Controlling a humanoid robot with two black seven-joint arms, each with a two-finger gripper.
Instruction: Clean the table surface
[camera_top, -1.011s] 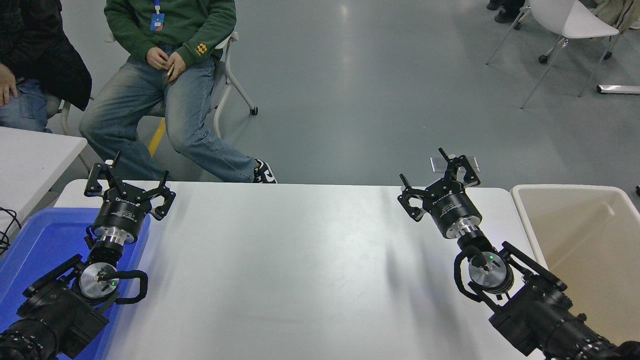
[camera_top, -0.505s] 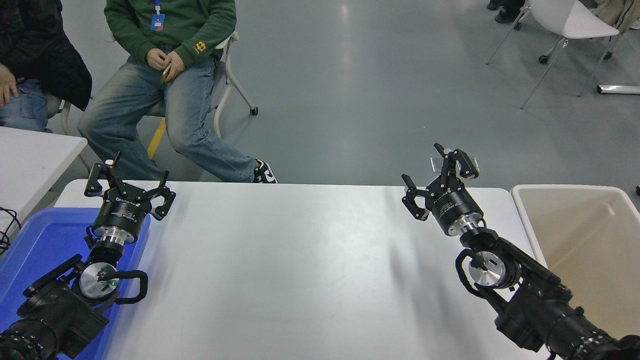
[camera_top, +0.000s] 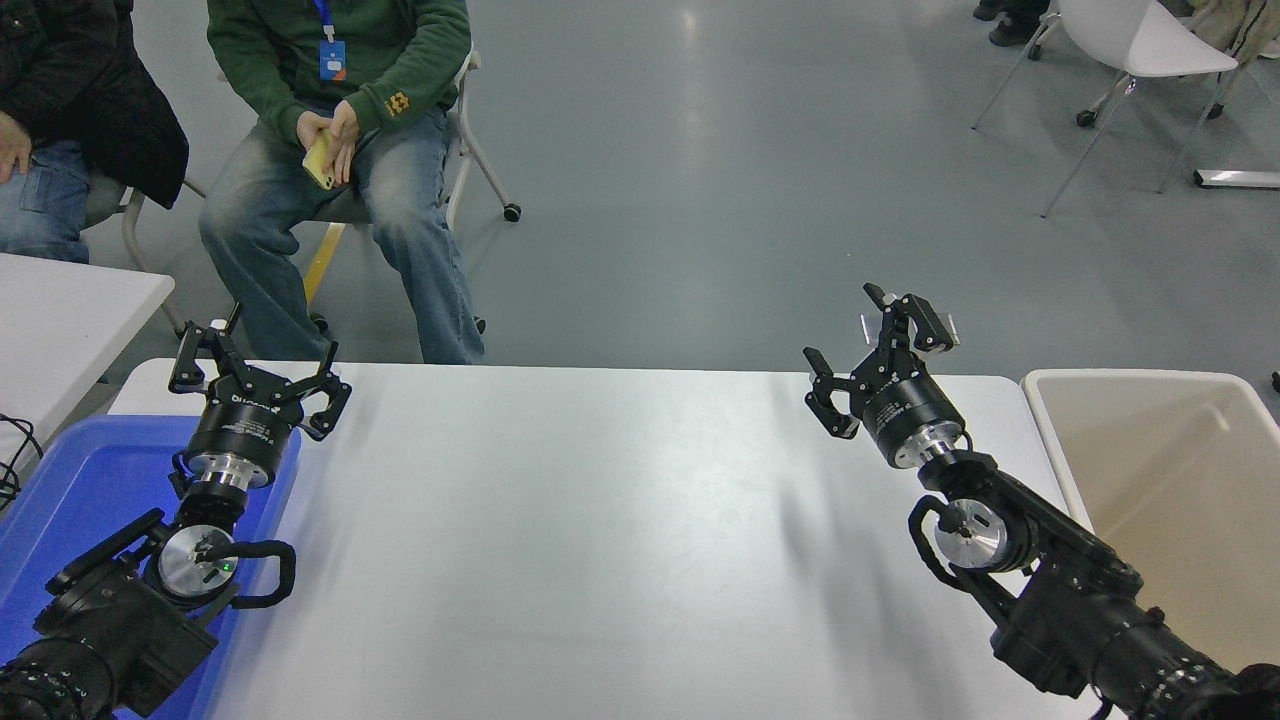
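The table surface (camera_top: 600, 520) is a wide plain white top that fills the lower half of the head view, with nothing loose on it. My right gripper (camera_top: 872, 338) is open and empty, raised above the table's far right edge, its fingers spread and pointing away from me. My left gripper (camera_top: 258, 372) is open and empty, parked at the lower left over the far end of the blue tray (camera_top: 70, 490).
A beige rectangular bin (camera_top: 1180, 480) stands at the table's right end. A smaller white table (camera_top: 60, 310) sits at the left edge. Two people (camera_top: 340, 120) sit on chairs beyond the far edge, one holding a yellow phone. A white chair (camera_top: 1140, 50) stands far right.
My right gripper has lifted and swung slightly right, its wrist turning. The seated person in green has drawn the legs back and turned the phone into view. The left arm has not moved.
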